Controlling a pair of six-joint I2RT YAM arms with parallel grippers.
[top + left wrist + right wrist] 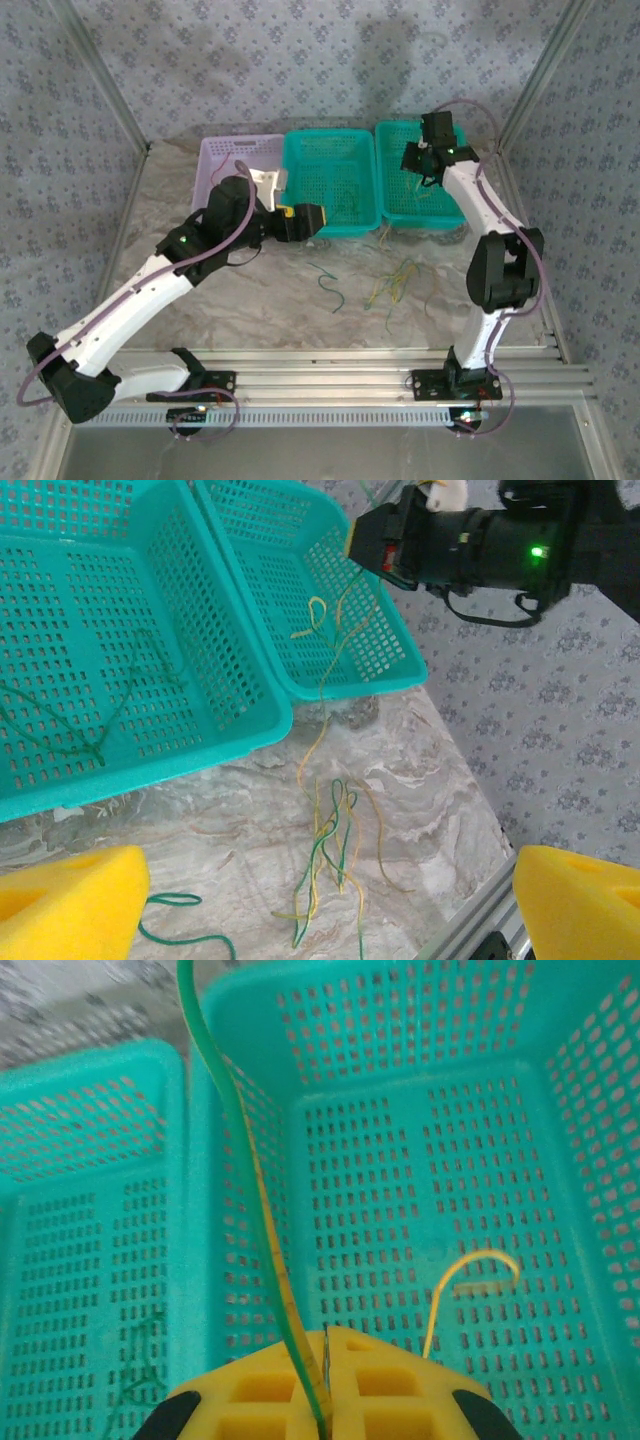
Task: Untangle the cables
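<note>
A tangle of green and yellow cables (335, 840) (395, 285) lies on the marble table in front of the right teal basket (400, 215). My right gripper (325, 1380) (425, 165) hangs over that basket, shut on a green-yellow cable (260, 1210) that runs up from its pads. A yellow cable (325, 670) trails from it down over the basket rim to the tangle. One yellow end (470, 1265) curls beside the pads. My left gripper (330, 910) (300, 222) is open high up to the left of the tangle, holding nothing. A loose green cable (328, 285) (180, 920) lies to the left.
The middle teal basket (330, 225) (80, 1110) holds a thin green cable (90, 730). A purple basket (240, 155) stands at the back left. The metal rail (330, 375) runs along the table's near edge, close to the tangle.
</note>
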